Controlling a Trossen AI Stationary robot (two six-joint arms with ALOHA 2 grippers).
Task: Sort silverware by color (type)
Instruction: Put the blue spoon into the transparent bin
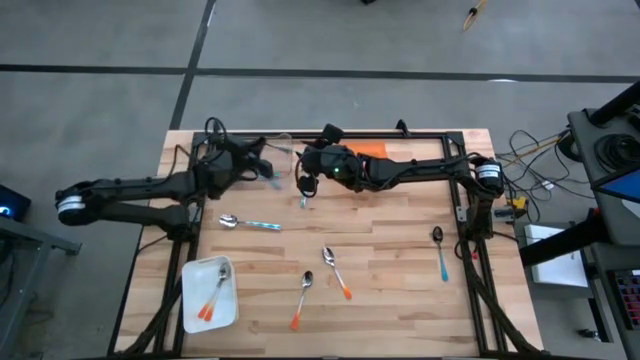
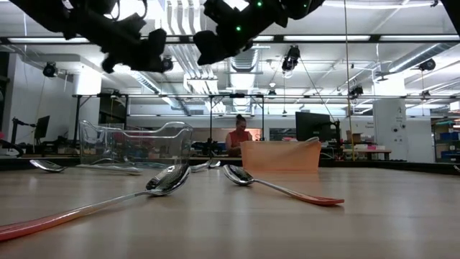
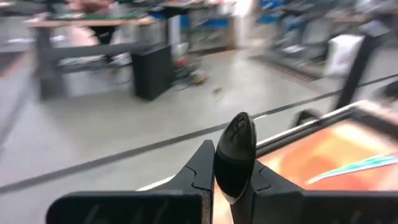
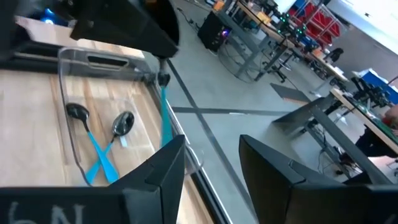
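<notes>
My left gripper (image 1: 265,168) is shut on a dark-bowled spoon (image 3: 239,146) with a teal handle, above the clear tray (image 4: 68,134) at the table's far side. Two more teal-handled spoons (image 4: 99,146) lie crossed in that tray. Just to its right, my right gripper (image 4: 211,168) stands open with nothing between its fingers, over the far middle of the table (image 1: 305,185). On the table lie a light-blue-handled spoon (image 1: 250,224), two orange-handled spoons (image 1: 336,272) (image 1: 302,298) and a teal-handled spoon (image 1: 440,250). My left gripper pinches the spoon between its two fingers at the lower part of the dark bowl (image 3: 236,177), and the bowl's tip stands out past the fingertips. The teal handle (image 4: 165,118) hangs below the gripper. The spoon is lifted clear over the clear tray.
A white plate (image 1: 225,305) at the near left holds two orange-handled spoons. An orange bin (image 1: 372,150) stands at the far edge behind the right arm. The black frame rails (image 1: 470,215) run along the table's sides and far edge.
</notes>
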